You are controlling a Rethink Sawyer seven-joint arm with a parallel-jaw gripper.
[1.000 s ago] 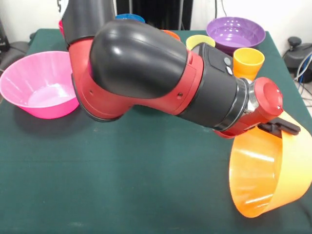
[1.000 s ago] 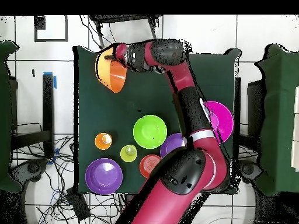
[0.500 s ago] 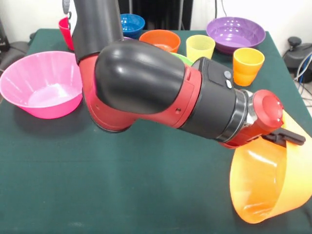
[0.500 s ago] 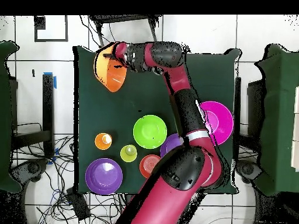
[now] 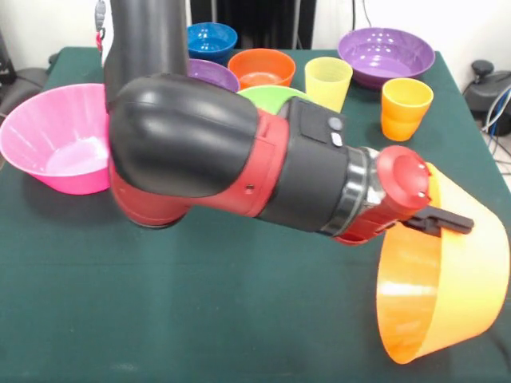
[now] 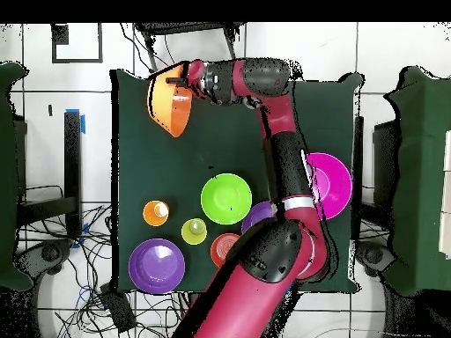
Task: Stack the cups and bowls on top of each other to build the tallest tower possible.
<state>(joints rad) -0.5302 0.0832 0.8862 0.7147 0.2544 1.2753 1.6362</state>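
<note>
End effector [image 5: 447, 222] pinching orange bowl [image 5: 435, 295] by its rim, tilted above near-right bench [image 5: 200, 303]; invert fully before release as tower base.

Table [image 5: 200, 303], front view.
- Near right corner: large tilted bowl [image 5: 447, 279], off the surface, its upper rim in the gripper [image 5: 435, 222].
- Left edge: large upright bowl [image 5: 56, 140].
- Far right corner: wide bowl [image 5: 386, 54]; outer cup [image 5: 406, 106] just before it.
- Far edge, left of that: inner cup [image 5: 328, 80], then nearer small bowl [image 5: 261, 66], then farther small bowl [image 5: 211, 38] behind it.
- Before the small bowls: second wide bowl [image 5: 211, 74], with the medium bowl [image 5: 267, 97] to its right, both partly behind the arm [image 5: 239, 152].
</note>
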